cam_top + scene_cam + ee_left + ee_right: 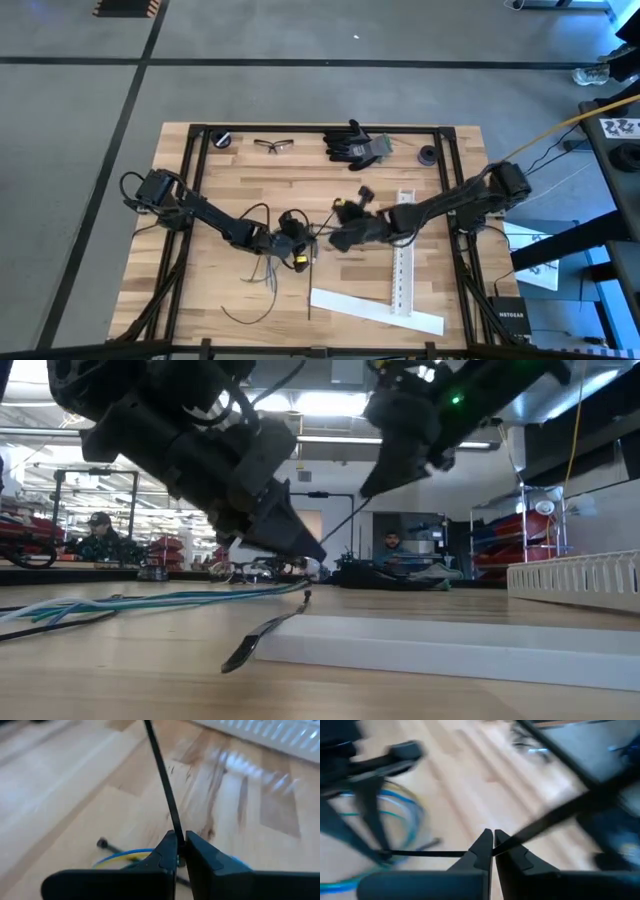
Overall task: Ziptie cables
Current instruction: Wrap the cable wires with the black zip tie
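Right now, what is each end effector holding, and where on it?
Left end effector: shut on a black ziptie, pinched at the fingertips. Right end effector: shut on a thin black ziptie strip, gripped partway along.

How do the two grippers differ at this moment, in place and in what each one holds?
The left gripper sits left of table centre, over the cables; the right gripper comes in from the right, beside it. In its wrist view, the left gripper grips a ziptie pointing straight ahead; the right grips a thin black strip running sideways. Both are shut.
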### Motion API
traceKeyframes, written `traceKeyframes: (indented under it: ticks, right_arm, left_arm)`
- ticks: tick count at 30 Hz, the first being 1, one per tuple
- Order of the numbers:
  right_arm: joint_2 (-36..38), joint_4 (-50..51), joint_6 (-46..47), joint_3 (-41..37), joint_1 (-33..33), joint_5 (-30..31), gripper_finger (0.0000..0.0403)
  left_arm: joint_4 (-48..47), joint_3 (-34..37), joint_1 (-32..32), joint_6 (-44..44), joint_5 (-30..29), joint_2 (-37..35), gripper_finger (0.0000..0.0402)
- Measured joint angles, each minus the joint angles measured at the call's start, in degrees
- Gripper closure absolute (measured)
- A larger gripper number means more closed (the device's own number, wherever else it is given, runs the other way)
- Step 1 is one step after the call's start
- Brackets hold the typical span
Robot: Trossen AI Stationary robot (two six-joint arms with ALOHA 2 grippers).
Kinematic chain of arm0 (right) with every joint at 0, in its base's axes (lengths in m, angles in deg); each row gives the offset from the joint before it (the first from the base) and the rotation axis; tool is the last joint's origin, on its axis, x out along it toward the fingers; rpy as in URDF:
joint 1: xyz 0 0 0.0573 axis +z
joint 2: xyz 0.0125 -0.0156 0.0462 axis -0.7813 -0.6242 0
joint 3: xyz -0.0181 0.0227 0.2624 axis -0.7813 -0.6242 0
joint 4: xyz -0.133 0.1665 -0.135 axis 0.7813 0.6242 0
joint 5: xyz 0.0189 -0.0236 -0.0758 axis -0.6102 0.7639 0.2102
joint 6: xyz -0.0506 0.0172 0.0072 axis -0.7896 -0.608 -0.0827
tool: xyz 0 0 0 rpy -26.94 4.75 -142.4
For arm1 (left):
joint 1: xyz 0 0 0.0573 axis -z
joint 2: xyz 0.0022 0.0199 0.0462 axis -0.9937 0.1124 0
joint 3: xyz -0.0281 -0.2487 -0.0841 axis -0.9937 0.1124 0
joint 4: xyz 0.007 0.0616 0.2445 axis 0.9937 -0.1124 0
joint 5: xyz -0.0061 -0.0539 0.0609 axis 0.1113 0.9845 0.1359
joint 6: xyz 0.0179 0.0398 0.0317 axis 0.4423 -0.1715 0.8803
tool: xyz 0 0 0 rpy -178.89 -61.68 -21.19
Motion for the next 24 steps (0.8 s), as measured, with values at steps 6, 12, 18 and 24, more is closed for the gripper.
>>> traceKeyframes:
  ticks: [6,12,18,24]
  right_arm:
    - [11.4,9.5,-0.1,-4.0,-2.1,1.7,0.0403]
    - [19.8,13.1,1.2,-6.7,-2.9,6.1,0.0403]
    - [20.4,13.3,6.9,-6.7,-2.8,0.1,0.0393]
    - [20.2,12.6,7.5,-6.7,-2.8,-4.2,0.0309]
  left_arm:
    - [-2.5,-0.1,0.1,-0.8,0.0,0.1,0.0394]
    - [-5.2,0.2,0.1,-1.1,1.6,0.8,0.0394]
    - [-3.5,0.2,-0.2,0.5,1.3,0.4,0.0394]
    - [-2.0,0.2,-0.8,2.7,1.1,0.0,0.0382]
